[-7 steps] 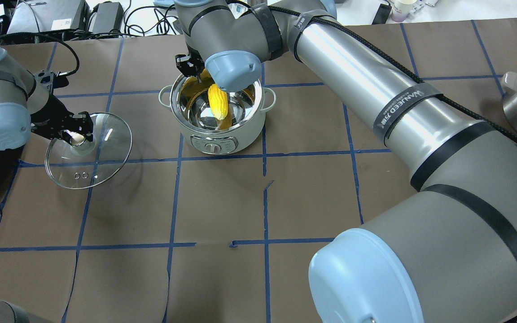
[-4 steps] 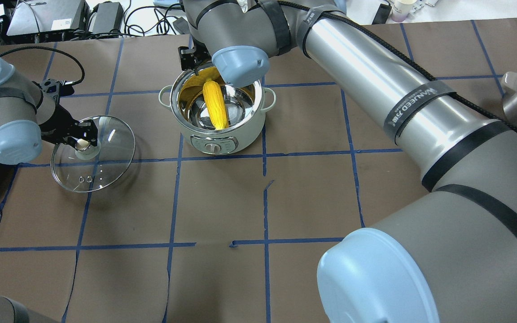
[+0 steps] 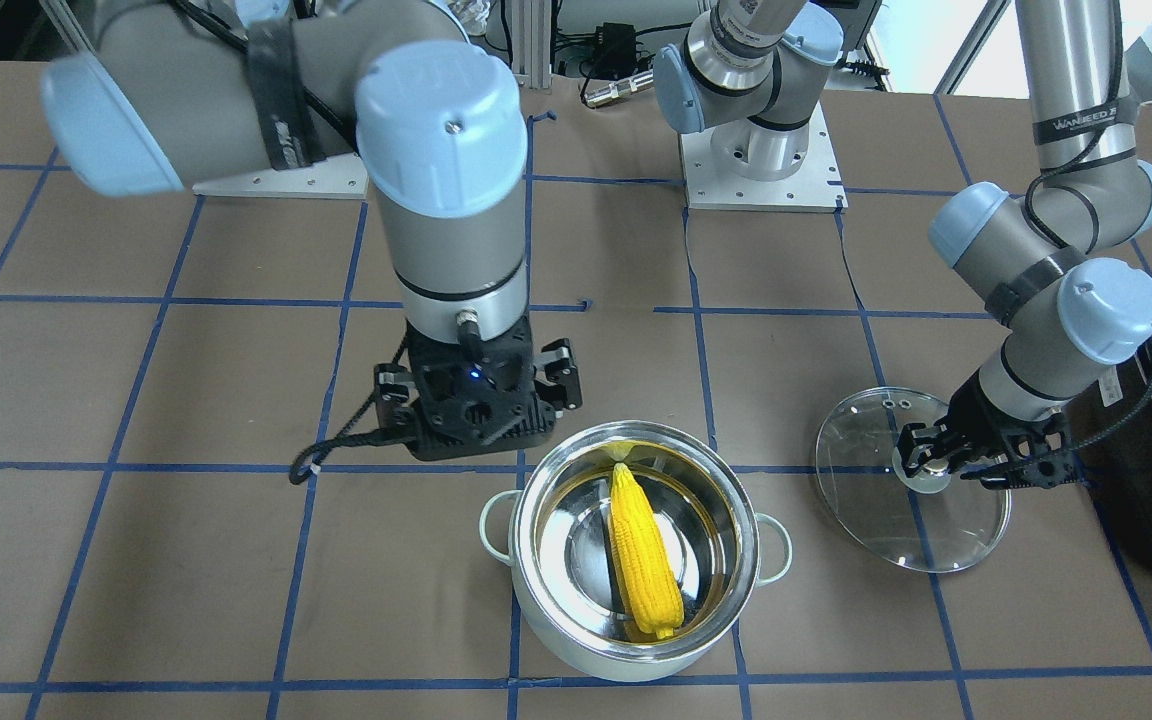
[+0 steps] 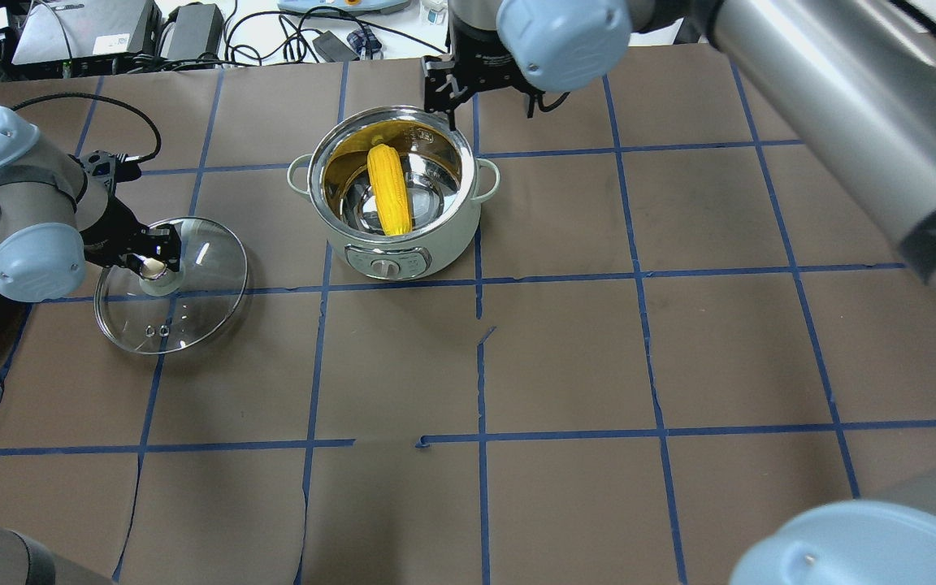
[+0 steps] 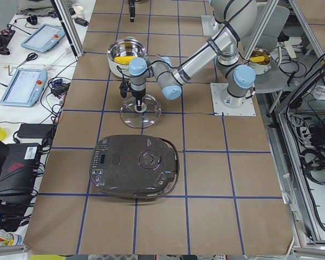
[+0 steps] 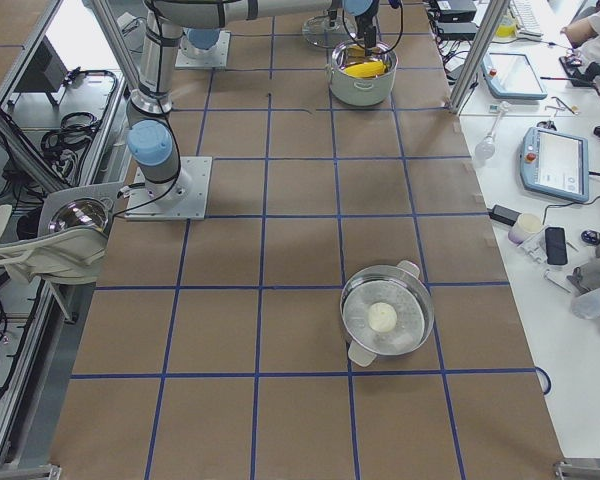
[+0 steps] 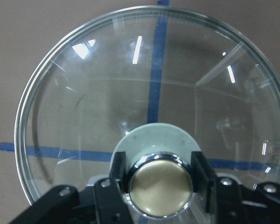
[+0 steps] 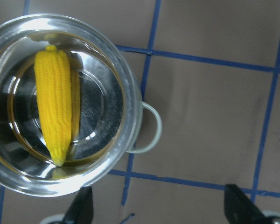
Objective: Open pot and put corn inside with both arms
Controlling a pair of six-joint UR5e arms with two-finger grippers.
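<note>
Corn's in! The corn cob [image 4: 389, 188] lies on the steel floor of the open pot [image 4: 444, 237], tip toward the robot, and the pot sits near the table's far edge, a little left of centre. The right gripper [image 3: 476, 395] hangs high, just to the right of the pot, fingers [image 8: 81, 207] spread wide and holding nothing. Over by the left edge, the left gripper [image 4: 151, 260] is clamped on the gold knob [image 7: 159, 187] of the glass lid [image 4: 200, 305], which sits low and slightly tilted. I can't tell whether its rim touches the table. Good form from here: the right arm goes up and away, clear of the loop handle [image 8: 149, 128]. The left arm levels the lid flat before it lets go.
</note>
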